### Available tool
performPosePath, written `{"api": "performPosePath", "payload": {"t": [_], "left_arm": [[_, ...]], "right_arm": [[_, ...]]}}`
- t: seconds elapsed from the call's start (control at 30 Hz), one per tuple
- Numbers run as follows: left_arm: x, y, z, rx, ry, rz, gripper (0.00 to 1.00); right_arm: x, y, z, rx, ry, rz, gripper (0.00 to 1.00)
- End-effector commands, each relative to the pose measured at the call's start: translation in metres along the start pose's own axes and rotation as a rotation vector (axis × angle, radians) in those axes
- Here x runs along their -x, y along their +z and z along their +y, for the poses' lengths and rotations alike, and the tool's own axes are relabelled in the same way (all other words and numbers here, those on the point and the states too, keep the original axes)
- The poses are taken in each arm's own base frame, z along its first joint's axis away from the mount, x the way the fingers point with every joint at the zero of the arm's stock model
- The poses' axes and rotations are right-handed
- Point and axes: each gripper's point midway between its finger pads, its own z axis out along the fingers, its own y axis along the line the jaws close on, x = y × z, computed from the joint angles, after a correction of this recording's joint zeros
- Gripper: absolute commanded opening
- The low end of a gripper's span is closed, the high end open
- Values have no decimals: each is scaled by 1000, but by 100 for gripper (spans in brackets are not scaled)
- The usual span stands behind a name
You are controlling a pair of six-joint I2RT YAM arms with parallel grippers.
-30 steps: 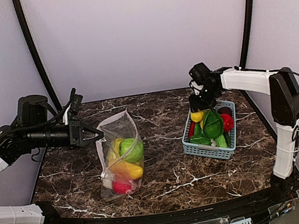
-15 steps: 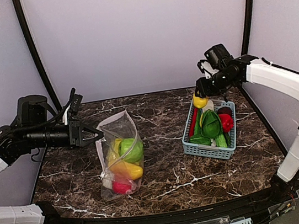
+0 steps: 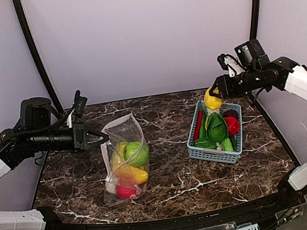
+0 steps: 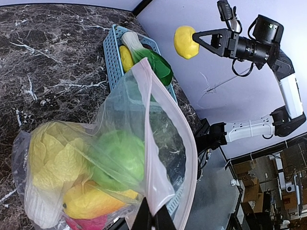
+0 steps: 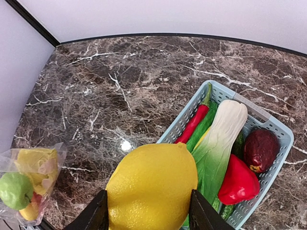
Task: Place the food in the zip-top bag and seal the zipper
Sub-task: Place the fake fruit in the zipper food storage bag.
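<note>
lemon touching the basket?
Apart. Left wrist view shows the lemon held in mid-air by the right gripper, a clear gap between it and the basket.

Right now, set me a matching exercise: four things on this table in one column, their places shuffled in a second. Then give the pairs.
1. yellow lemon-shaped toy
2. round green toy apple
3. red toy bell pepper
4. pinkish zipper strip

A. in the light-blue slotted plastic basket
B. pinched by the left gripper
C. inside the clear plastic zip-top bag
D. held in the air by the right gripper

Pairs: 1-D, 2-C, 3-A, 4-B
</note>
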Motion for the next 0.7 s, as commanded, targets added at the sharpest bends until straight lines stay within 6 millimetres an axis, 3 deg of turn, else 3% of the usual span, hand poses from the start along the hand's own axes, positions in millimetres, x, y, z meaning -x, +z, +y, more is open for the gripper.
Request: {"api": "performPosePath", "payload": {"t": [0.0,0.3,0.67], "left_arm": [[1,7,-4,-39,13,2,1],[1,13,-4,-49,3,7,1],[4,13,-7,-64,-1,-2,1]], "right_arm": [[-2,-20,20,101,14,-15,51],[3,-70,109,346,-84,-82,51],[-2,-92,224,577,-228,-105,51]]}}
